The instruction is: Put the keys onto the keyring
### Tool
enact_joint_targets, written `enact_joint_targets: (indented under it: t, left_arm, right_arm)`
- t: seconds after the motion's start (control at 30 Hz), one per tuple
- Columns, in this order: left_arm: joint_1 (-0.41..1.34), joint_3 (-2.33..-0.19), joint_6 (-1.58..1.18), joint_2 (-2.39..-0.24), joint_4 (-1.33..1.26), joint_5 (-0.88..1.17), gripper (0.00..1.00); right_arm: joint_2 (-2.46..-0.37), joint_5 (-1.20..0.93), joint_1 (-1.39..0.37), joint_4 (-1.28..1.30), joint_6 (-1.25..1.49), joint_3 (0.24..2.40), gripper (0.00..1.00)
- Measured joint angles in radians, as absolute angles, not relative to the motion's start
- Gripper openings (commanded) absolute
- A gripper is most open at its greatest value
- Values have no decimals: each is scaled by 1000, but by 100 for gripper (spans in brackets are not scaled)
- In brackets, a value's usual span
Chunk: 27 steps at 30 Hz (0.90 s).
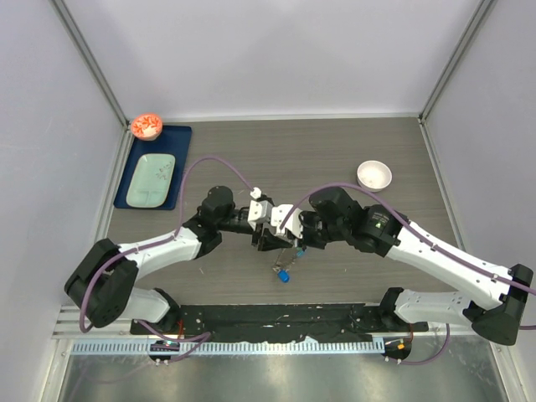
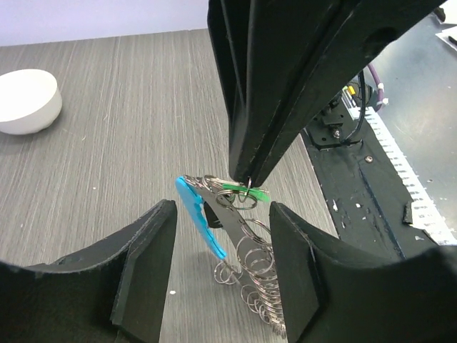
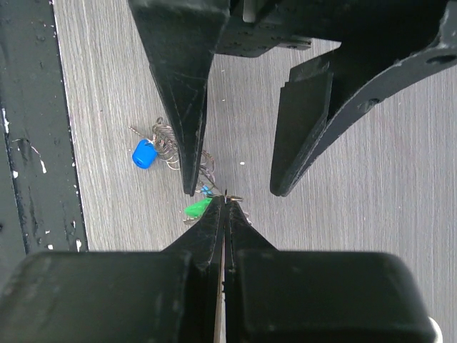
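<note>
Holding pale bits (image 1: 147, 125): orange bowl (image 1: 134, 127) | right claw (image 3: 224, 200) pinching keyring's thin wire ring

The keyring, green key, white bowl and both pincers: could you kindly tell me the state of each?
Left pincer: open, straddling the keyring.
Right pincer: shut on a thin wire ring of the keyring.
Keyring: between the open fingers, chain coils bunched loosely.
Green key: not pinched, hanging among the keyring's rings.
White bowl: upright, empty.

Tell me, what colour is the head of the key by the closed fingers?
Bright green. The key's head shows best in the left wrist view.
</note>
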State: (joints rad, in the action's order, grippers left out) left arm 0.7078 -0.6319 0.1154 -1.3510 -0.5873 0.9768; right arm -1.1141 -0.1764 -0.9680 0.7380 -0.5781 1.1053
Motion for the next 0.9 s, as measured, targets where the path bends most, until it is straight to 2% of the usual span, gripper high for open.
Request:
enact_joint_targets:
  t: [0.1,0.27,0.43,0.73,0.83,0.9]
  left_arm:
    - [713,-635,103,-1368,-594,975,57]
    - [743,-617,54,-1357,-602,910,48]
    - [797,-504,-19,-1239,-586,741,36]
    - [949,-427,-122,-1070,-507,354,11]
    - [990,-411,-158,-1044,-504,233,13]
    - [1011,-400,-176,-1029,-504,173,21]
  right_arm:
    - [-1117,-176,-968,737,-578,1108,1]
    - [-1117,-165,-969,729,-578,1108,1]
    - [-1122,-154,-972,701,-578,1108,1]
    - [-1201,-167,-986,623,-601,1109,1]
    - [-1220,-171,-989,603,-619,1113,1]
    - [-1230,-173,-989,599,-631,1120,1]
